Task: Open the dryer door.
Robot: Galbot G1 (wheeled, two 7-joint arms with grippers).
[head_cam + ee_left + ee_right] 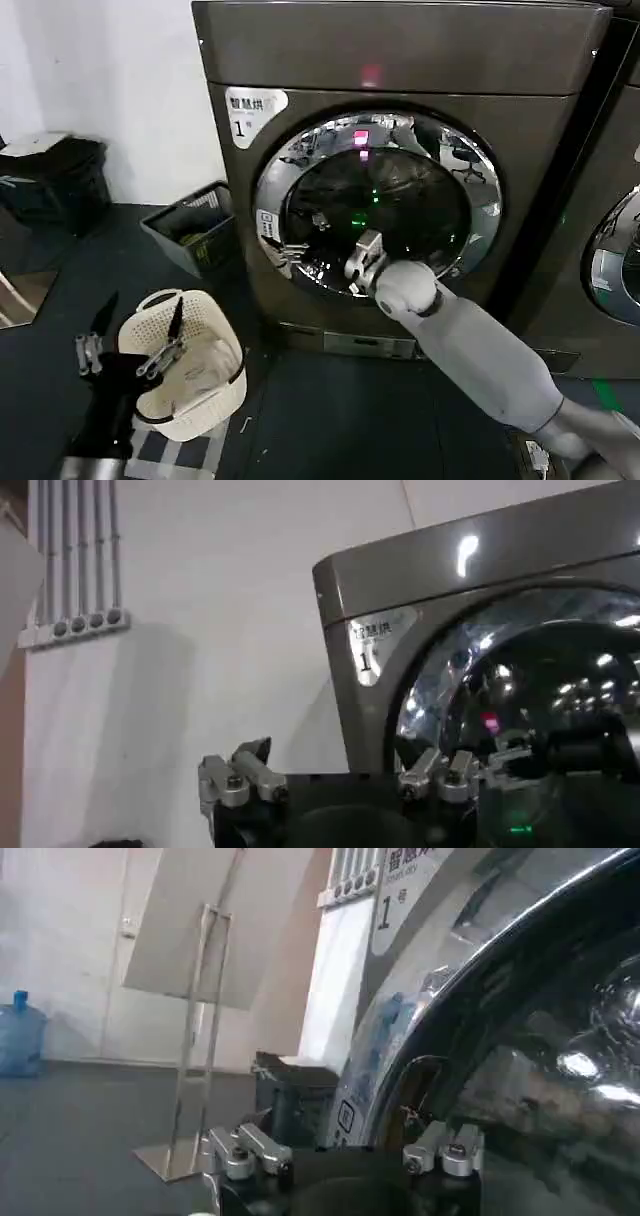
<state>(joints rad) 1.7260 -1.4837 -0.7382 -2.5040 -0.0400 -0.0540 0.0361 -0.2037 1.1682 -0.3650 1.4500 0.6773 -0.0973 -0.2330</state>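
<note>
White wall and dark floor surround the dryer (400, 180). Its dryer door (378, 205), shut, lies directly ahead of the right gripper (362, 262), whose spread fingers are near the glass. Left gripper (135, 335), fingers wide, hovers near a white basket (215, 385).

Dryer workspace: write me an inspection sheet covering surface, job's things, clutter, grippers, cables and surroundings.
Surface: dark floor in front of the machines.
Job's things: dryer with a white "1" label; dryer door looks closed, chrome ring flush with the front.
Clutter: white basket and dark bin on the floor at left.
Grippers: right gripper at the door's lower glass; left gripper hangs near the basket, fingers spread.
Cables: nothing seen near the door; wall conduits in the left wrist view.
Surroundings: second machine at right, white wall, blue water bottle.
</note>
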